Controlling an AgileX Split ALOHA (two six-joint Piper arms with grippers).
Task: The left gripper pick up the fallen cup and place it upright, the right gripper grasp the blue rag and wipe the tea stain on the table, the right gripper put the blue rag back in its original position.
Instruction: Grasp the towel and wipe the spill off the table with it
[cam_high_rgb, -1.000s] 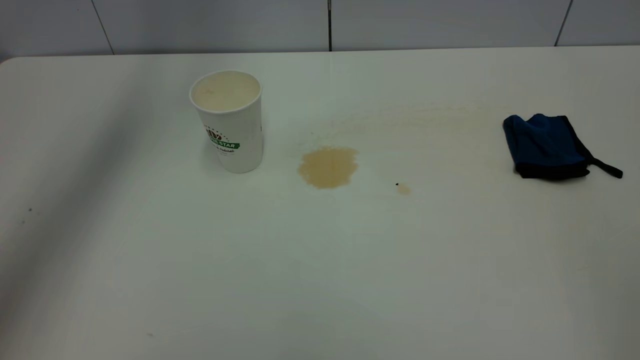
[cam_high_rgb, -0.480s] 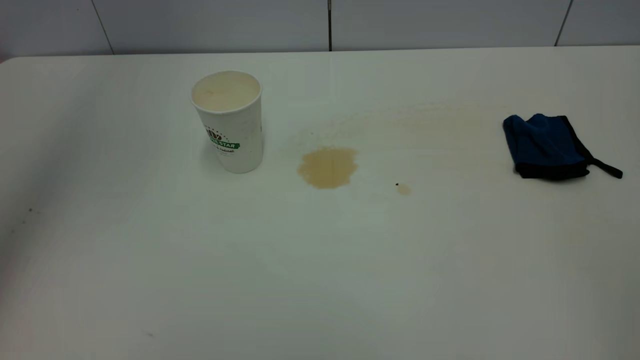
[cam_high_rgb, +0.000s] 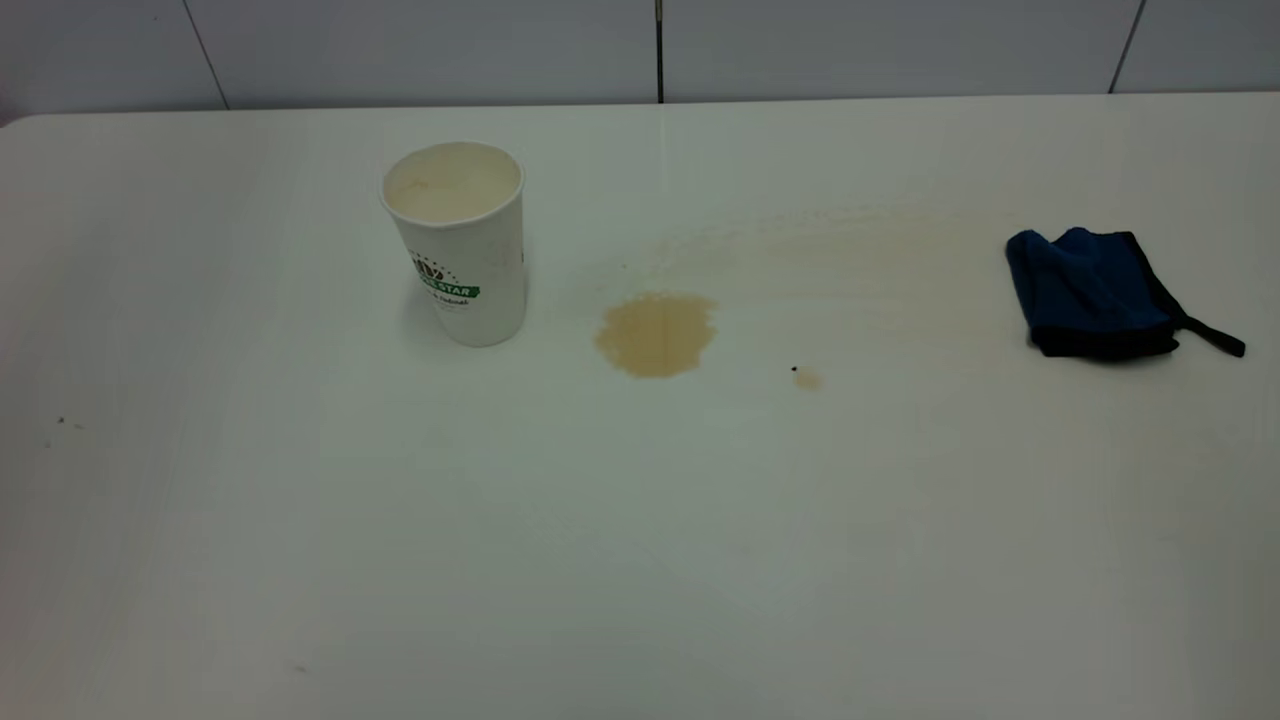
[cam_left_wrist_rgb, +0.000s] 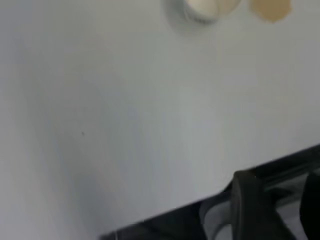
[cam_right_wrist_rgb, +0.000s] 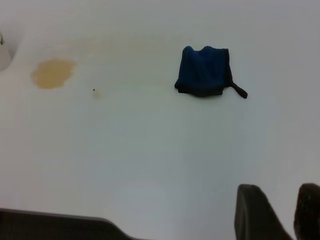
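Three task items sit on the table (cam_high_rgb: 640, 560): the fallen cup (cam_high_rgb: 458, 243), the tea stain (cam_high_rgb: 656, 334) and the blue rag (cam_high_rgb: 1092, 293). We see the cup standing upright w/ its mouth up, green logo facing the ext. camera, left of centre. The stain is just beside it on the right, not touching; a tiny brown spot (cam_high_rgb: 804, 378) lies further right, and faint tan smears (cam_high_rgb: 830, 240) arc from behind the stain toward the rag. The rag lies bunched near the right edge, well apart from the stain, its black strap tail (cam_high_rgb: 1217, 338) trailing right.

Neither arm shows in the ext. view. In the wrist views we see the left gripper (cam_left_wrist_rgb: 277, 210) and the right gripper (cam_right_wrist_rgb: 280, 212) back near the table's edge, both w/ a gap between the finger tips and nothing between them. The right one is well apart from the rag (cam_right_wrist_rgb: 204, 71).
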